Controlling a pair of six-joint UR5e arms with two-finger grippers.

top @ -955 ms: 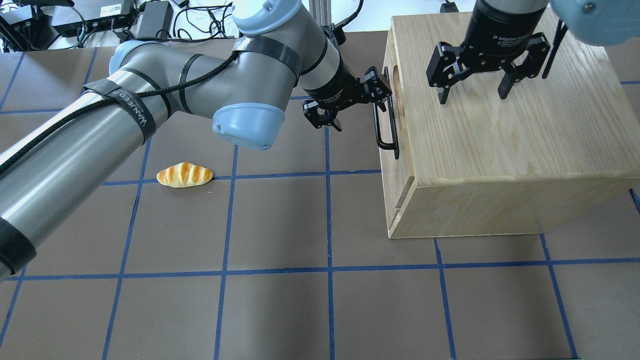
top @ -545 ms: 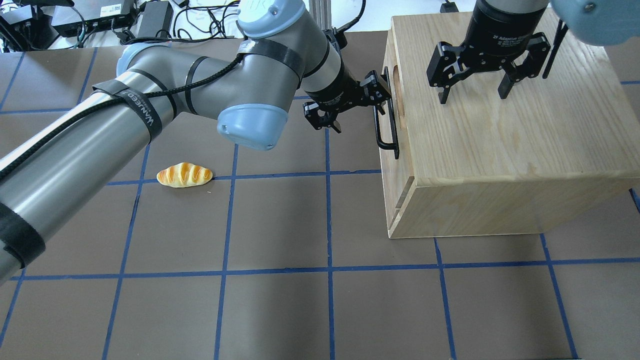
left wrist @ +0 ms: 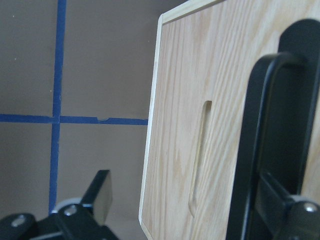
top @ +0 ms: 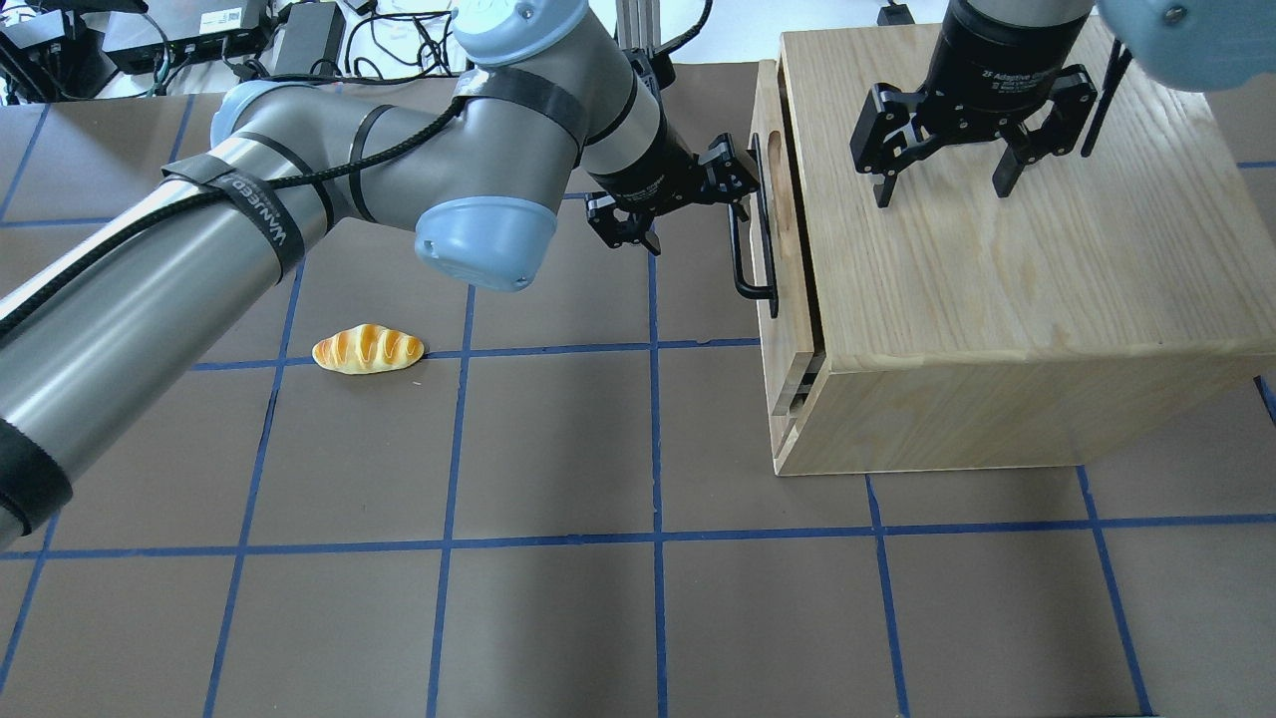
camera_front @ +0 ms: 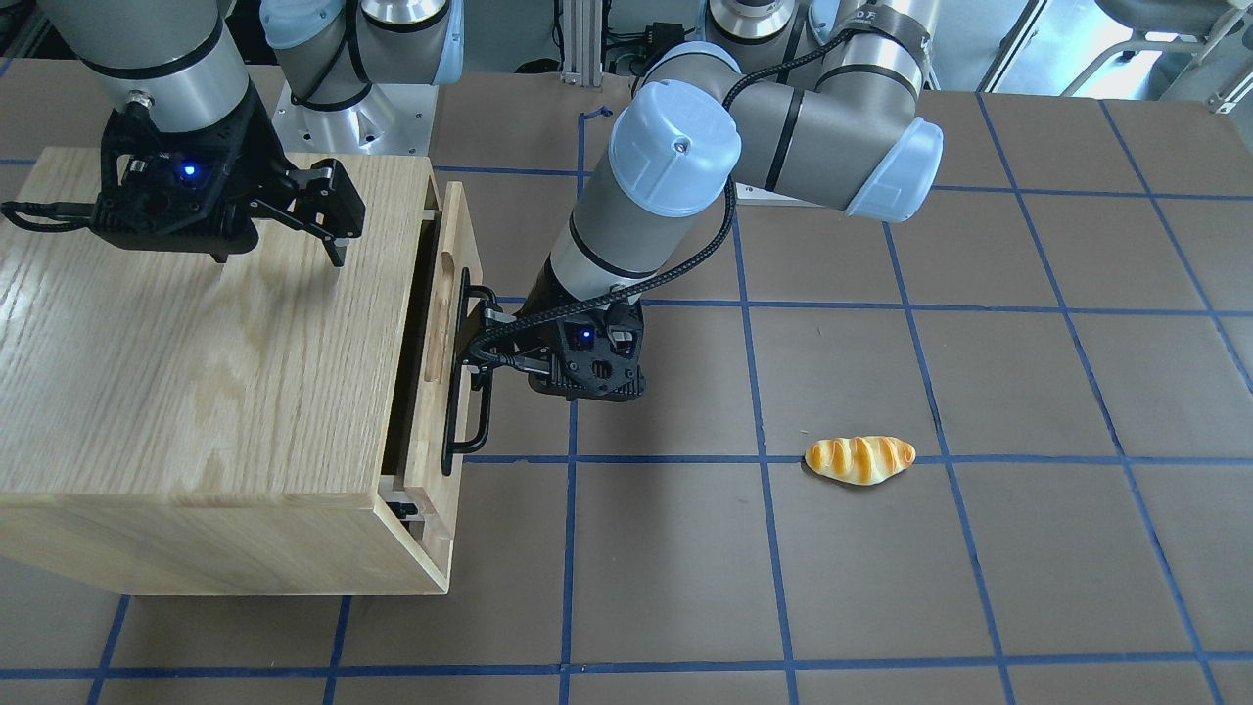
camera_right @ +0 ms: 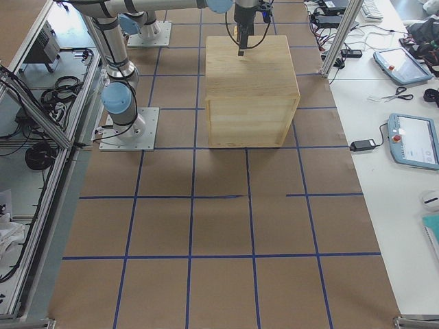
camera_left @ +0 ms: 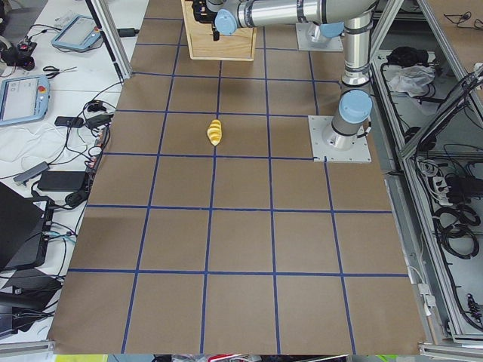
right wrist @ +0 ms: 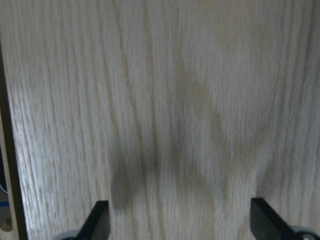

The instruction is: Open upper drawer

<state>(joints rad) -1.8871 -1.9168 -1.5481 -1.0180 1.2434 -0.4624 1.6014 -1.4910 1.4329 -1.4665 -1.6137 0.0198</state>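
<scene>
At the left of the overhead view, the left arm [top: 249, 219] reaches across the worktop [top: 548, 449] to the cabinet's face. The left gripper [top: 690, 204] is spread wide and clamps nothing. One finger is hooked behind the black bar handle [top: 738, 259], and the other stands clear over the worktop.

The upper drawer [top: 768, 100] sits at the top of that face and stands a little way out, with a dark gap between its front panel and the cabinet [top: 997, 299]. It is rigid wood, probably on runners, so it should slide under a steady, level pull. The bar is stiff, smooth metal, and a hooked finger could slide along it. The middle of the bar looks like the best place to hold, to keep the drawer from skewing. The oblong slot [left wrist: 200, 160] offers a second hold.

Further right, the right gripper [top: 942, 194] hangs with its fingers apart over the cabinet top. Whether it presses down, I cannot tell.

The worktop is flat, matte brown and gridded with blue tape [top: 655, 439], and the cabinet may skid on it. A bread roll [top: 368, 349] lies well apart from the drawer. Cables [top: 399, 40] crowd the far edge, and teach pendants [camera_right: 415, 140] rest on side benches.
</scene>
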